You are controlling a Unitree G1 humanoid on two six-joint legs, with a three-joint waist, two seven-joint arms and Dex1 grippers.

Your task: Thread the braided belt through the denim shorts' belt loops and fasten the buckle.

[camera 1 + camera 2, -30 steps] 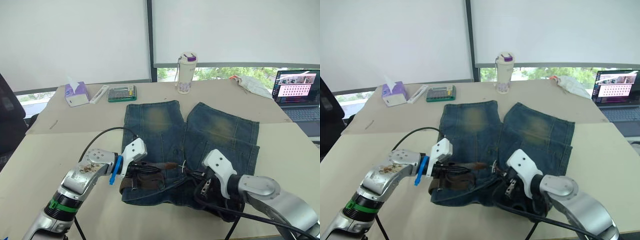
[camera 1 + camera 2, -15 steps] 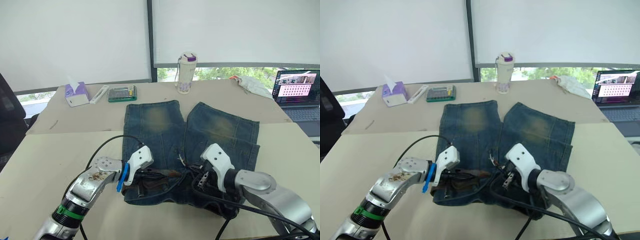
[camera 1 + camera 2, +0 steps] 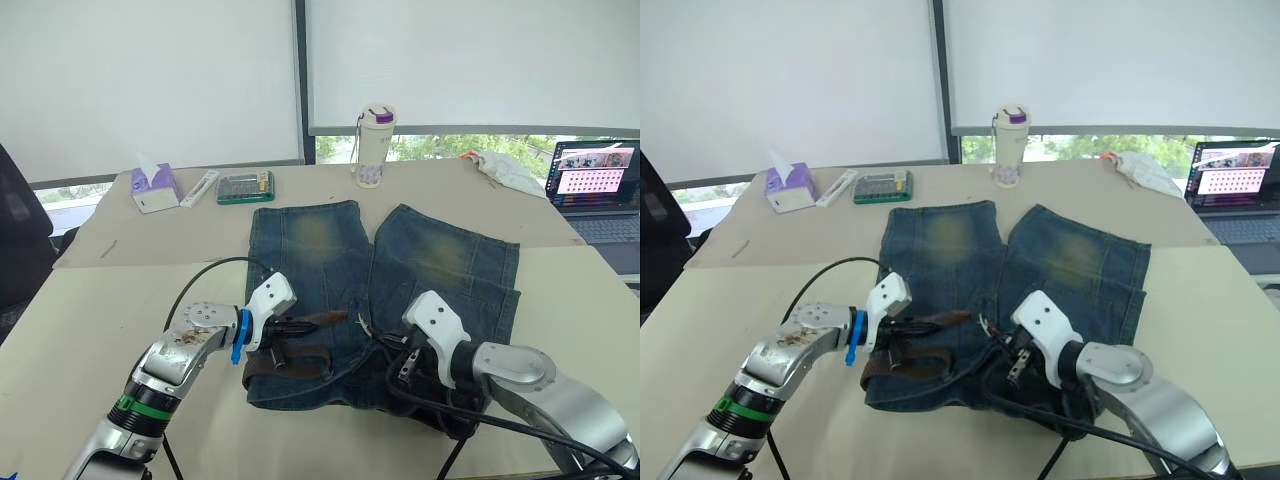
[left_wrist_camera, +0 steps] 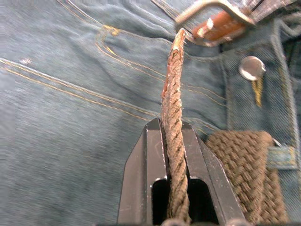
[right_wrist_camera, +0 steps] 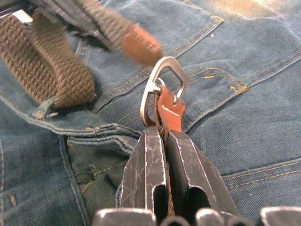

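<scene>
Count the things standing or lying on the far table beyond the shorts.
6: tissue box, white stick-like item, green calculator-like item, bottle, crumpled cloth, laptop. More may lie outside view.

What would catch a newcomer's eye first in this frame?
The denim shorts spread flat mid-table, waistband toward the robot, with both arms meeting over it. The left end effector pinches the braided belt edge-on, its tip aimed at the silver buckle, which the right end effector holds by its leather tab. A bottle stands at the table's far edge.
</scene>
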